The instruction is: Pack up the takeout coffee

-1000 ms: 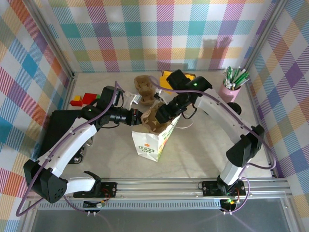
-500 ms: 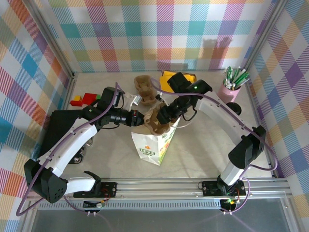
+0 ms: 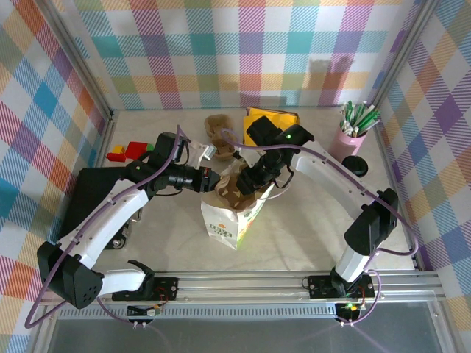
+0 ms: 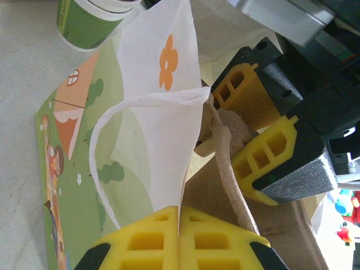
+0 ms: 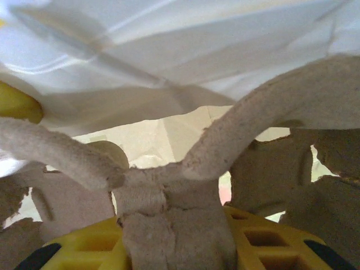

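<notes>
A white and green printed paper bag (image 3: pixel 229 220) stands in the middle of the table. My left gripper (image 3: pixel 211 181) is shut on the bag's white rim (image 4: pixel 169 129), its jaws pressed together (image 4: pixel 180 211). My right gripper (image 3: pixel 250 179) is shut on the centre post of a brown pulp cup carrier (image 3: pixel 234 187) at the bag's mouth. That post (image 5: pixel 169 191) sits between the yellow fingers (image 5: pixel 259 236). The takeout coffee (image 3: pixel 355 165) stands at the right, seen from above as a round black lid, well away from both grippers.
A second pulp carrier (image 3: pixel 219 131) and a yellow packet (image 3: pixel 274 116) lie behind the bag. A pink cup of green-and-white sticks (image 3: pixel 352 134) stands back right. Coloured blocks (image 3: pixel 126 151) and a black mat (image 3: pixel 85 198) are at the left. A green-banded paper cup (image 4: pixel 90 19) stands beside the bag.
My right gripper has moved down with the carrier, further into the bag's mouth. The bag has shifted slightly left. The left gripper keeps its hold on the rim.
</notes>
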Robot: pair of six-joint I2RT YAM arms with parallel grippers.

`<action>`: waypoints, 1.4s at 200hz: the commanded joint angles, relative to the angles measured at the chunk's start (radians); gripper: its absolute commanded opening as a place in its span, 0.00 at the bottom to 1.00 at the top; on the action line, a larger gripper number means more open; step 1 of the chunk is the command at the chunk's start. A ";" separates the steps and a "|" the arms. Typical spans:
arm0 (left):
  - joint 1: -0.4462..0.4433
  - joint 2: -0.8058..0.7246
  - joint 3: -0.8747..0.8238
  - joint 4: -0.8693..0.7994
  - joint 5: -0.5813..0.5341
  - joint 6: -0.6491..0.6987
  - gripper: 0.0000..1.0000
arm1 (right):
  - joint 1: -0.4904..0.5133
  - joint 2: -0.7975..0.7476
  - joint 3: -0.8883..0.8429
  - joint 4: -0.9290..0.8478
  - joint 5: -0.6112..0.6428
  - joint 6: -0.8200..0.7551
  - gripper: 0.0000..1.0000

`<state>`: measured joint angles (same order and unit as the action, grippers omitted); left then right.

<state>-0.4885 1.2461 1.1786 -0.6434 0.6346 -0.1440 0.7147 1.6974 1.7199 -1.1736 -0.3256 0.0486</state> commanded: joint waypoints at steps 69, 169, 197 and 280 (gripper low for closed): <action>-0.004 -0.143 0.067 -0.106 -0.168 -0.039 0.47 | -0.005 -0.066 -0.020 0.059 -0.006 0.146 0.35; -0.002 -0.160 0.064 -0.201 -0.183 0.003 0.38 | 0.000 -0.028 0.054 0.068 0.071 0.027 0.34; -0.001 -0.150 0.058 -0.192 -0.185 -0.008 0.37 | 0.000 0.008 0.047 0.040 0.101 -0.040 0.34; -0.002 -0.089 0.066 -0.155 -0.144 -0.008 0.35 | 0.028 0.027 -0.010 0.000 0.123 -0.223 0.34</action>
<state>-0.4885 1.1358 1.2404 -0.8097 0.4614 -0.1631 0.7307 1.7126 1.7164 -1.1313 -0.2035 -0.0826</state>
